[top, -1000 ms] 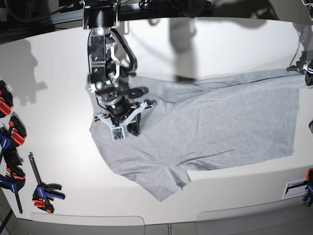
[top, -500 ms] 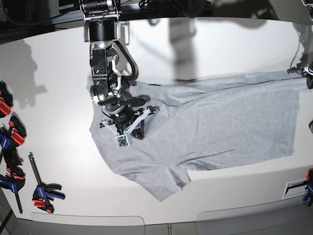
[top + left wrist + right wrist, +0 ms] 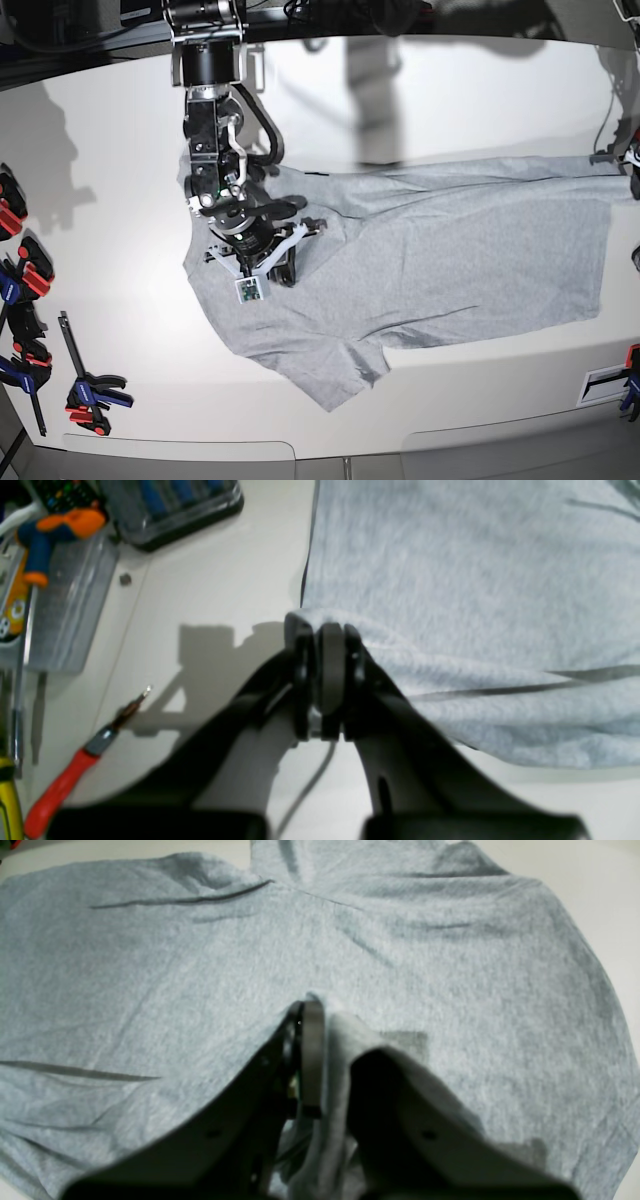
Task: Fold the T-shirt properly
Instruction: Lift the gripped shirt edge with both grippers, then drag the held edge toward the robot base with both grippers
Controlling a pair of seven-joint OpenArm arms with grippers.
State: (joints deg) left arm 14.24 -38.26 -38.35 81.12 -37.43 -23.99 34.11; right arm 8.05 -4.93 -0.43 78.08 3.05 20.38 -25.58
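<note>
The light grey T-shirt [image 3: 440, 265] lies spread across the white table [image 3: 120, 180], plain side up, with one sleeve [image 3: 340, 375] pointing to the front edge. My right gripper [image 3: 284, 266] stands over the shirt's left part. In the right wrist view that gripper [image 3: 320, 1012] is shut on a raised fold of the T-shirt [image 3: 450, 990], and cloth drapes over one finger. My left gripper [image 3: 325, 630] is shut on a corner of the T-shirt [image 3: 450, 570]. In the base view it [image 3: 632, 160] sits at the far right edge, mostly cut off.
Red, blue and black clamps [image 3: 22, 290] line the table's left edge, with another clamp [image 3: 95, 392] near the front. A label [image 3: 605, 385] lies at the front right. Beside the left gripper are a red-handled screwdriver [image 3: 65, 785] and a clear plastic case [image 3: 170, 505].
My right gripper has shifted slightly toward the front and right, carrying its fold. The shirt's far right corner has moved a little toward the front with the left gripper.
</note>
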